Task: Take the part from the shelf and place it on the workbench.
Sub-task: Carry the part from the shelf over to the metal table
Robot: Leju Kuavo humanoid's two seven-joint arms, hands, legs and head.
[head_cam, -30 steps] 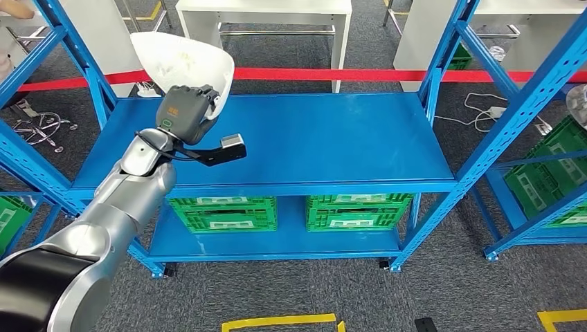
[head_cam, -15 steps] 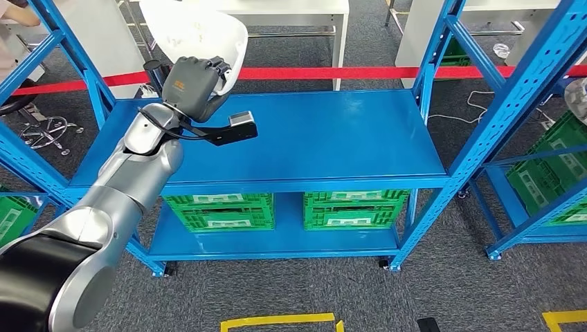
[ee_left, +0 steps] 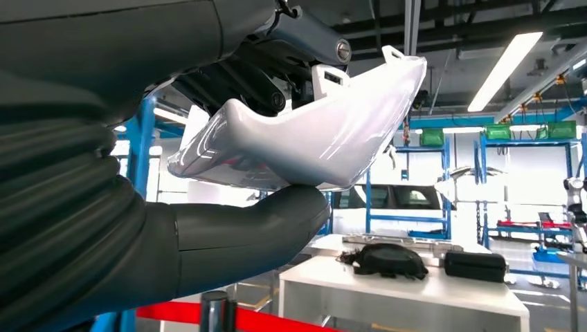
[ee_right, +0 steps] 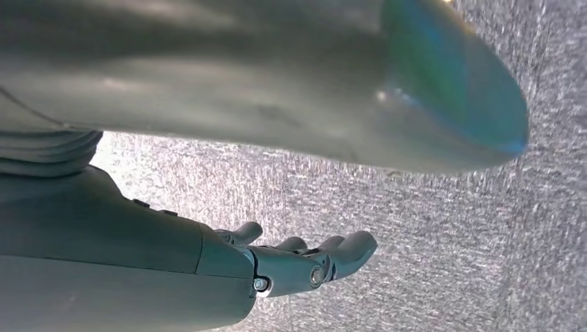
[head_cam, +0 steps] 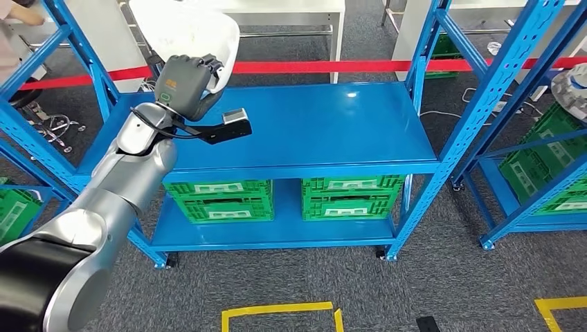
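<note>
One glossy white curved shell part, clips along its rim, gripped by left hand, right hand seemingly empty, fingers loosely apart

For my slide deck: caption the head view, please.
Left hand holds white part above blue shelf.

This was a factory or warehouse floor. Blue steel racking filled the middle of the frame, with green crates beneath. A red barrier tape crossed the upper part, and yellow floor marks lay at the bottom.
</note>
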